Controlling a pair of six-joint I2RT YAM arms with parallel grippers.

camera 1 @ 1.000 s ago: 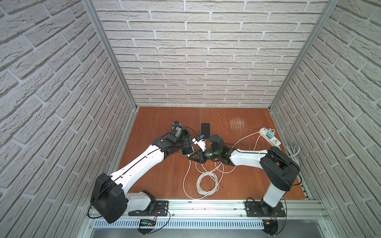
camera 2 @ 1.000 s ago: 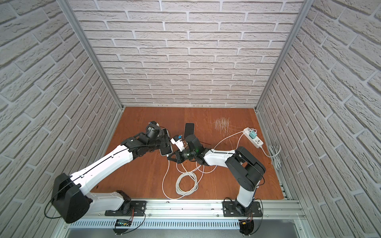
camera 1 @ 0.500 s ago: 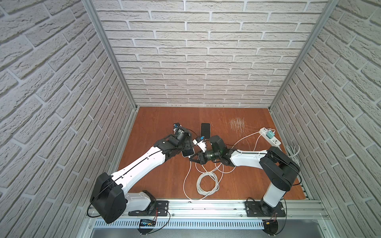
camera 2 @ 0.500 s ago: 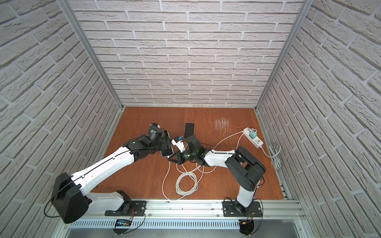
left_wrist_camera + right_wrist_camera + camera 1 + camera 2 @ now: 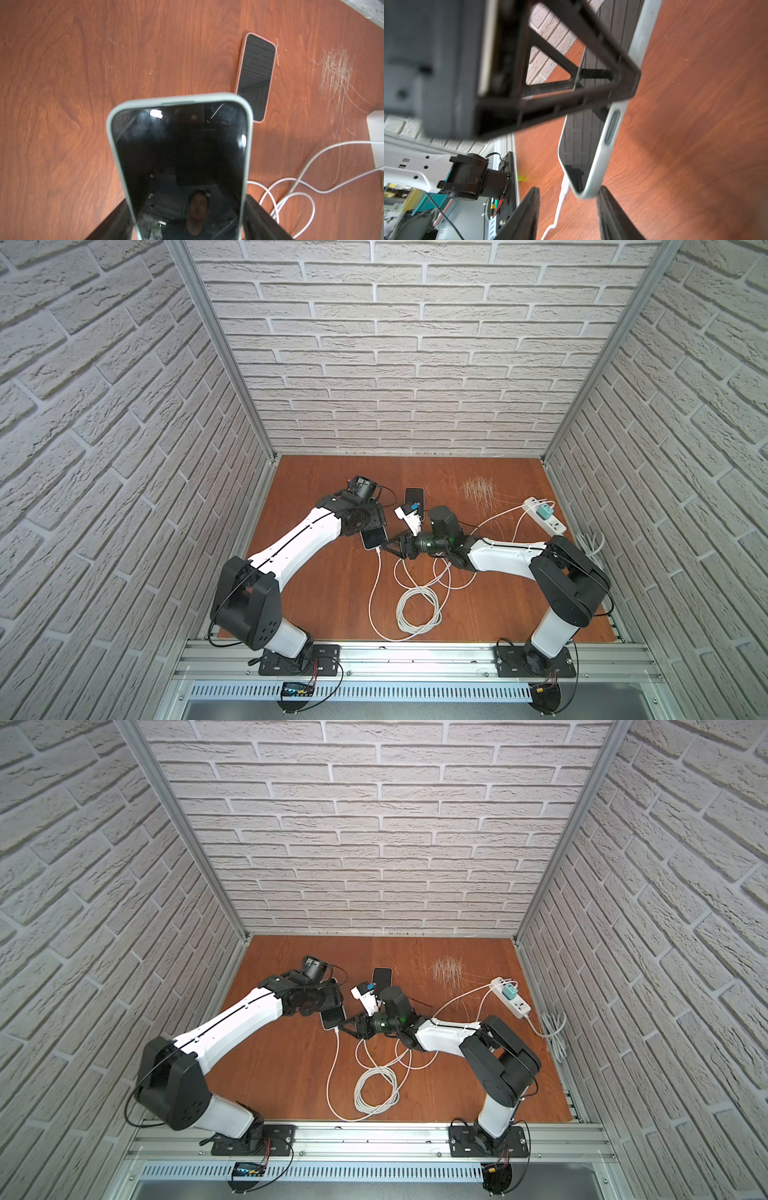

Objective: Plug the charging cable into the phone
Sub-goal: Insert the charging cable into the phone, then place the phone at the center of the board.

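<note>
Right wrist: right hand (image 5: 569, 216) just parted, leaving charging cable (image 5: 558, 209) seemingly seated in phone (image 5: 583, 145), which left hand (image 5: 188, 201) clamps

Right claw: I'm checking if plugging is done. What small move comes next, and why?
Probably draw the right claw straight back from the phone: its jaws stand open around the white cable, which looks seated in the phone's lower end.
</note>
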